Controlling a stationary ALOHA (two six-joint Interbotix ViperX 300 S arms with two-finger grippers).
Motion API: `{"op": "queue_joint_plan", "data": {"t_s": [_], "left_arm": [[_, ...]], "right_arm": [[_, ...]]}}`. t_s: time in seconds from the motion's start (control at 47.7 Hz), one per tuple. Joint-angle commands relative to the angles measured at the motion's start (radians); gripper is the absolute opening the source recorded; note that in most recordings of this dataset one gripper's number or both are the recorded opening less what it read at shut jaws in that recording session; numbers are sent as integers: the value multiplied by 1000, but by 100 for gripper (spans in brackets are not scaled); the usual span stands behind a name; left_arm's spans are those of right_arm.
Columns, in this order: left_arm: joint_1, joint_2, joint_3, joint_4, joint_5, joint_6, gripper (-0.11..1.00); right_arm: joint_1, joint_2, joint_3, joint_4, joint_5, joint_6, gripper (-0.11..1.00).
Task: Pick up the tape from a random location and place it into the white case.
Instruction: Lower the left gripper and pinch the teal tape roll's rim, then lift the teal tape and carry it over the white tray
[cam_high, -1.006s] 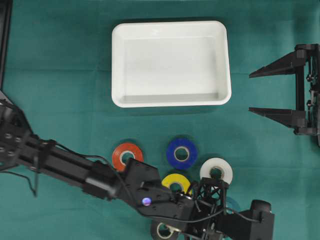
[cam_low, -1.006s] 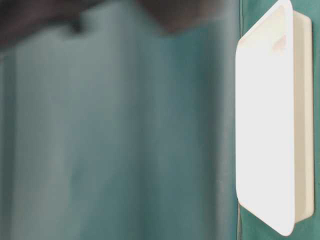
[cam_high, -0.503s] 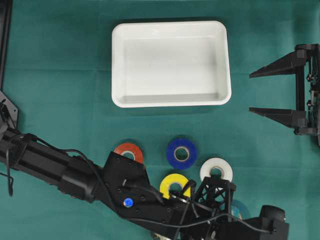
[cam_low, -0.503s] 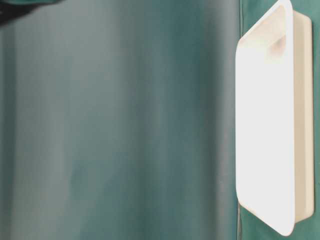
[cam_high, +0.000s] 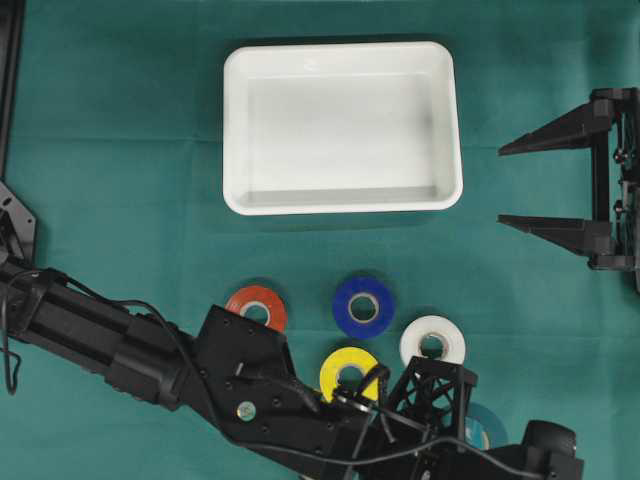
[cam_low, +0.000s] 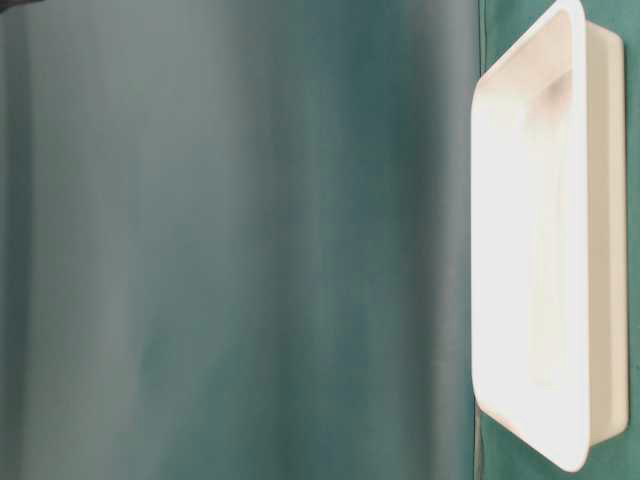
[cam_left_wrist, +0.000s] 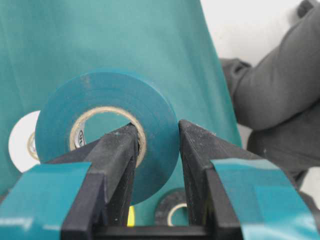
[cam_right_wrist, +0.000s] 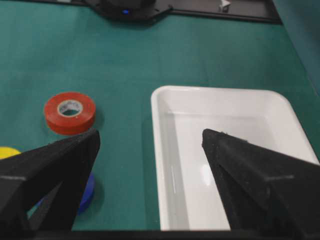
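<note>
Robot lab bench, green cloth (cam_high: 120, 180) over table, two black arms, staged tape rolls (cam_high: 363, 306)

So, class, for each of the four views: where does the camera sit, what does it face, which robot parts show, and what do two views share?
Overhead: above the table, looking down at the white case, tape rolls and both arms.
Table-level: low, turned sideways; blurred green cloth and the case, no robot.
Left wrist: behind the left gripper, shut on the teal tape.
Right wrist: behind the open right gripper, facing the case and the red tape.
Shared: overhead and right wrist both show the red tape.
</note>
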Motion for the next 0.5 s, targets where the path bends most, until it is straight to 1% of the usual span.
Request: {"op": "queue_joint_plan", "data": {"t_s": [0.0, 0.314, 0.482], "left_arm": [[-2, -46, -28, 5, -3, 2, 21], [0, -54, -14, 5, 8, 2, 21], [-2, -83, 34, 5, 21, 2, 21]], "right_arm": [[-2, 2, -17, 0, -5, 2, 93], [0, 0, -18, 0, 3, 2, 93], [0, -2, -18, 0, 14, 2, 93]]}}
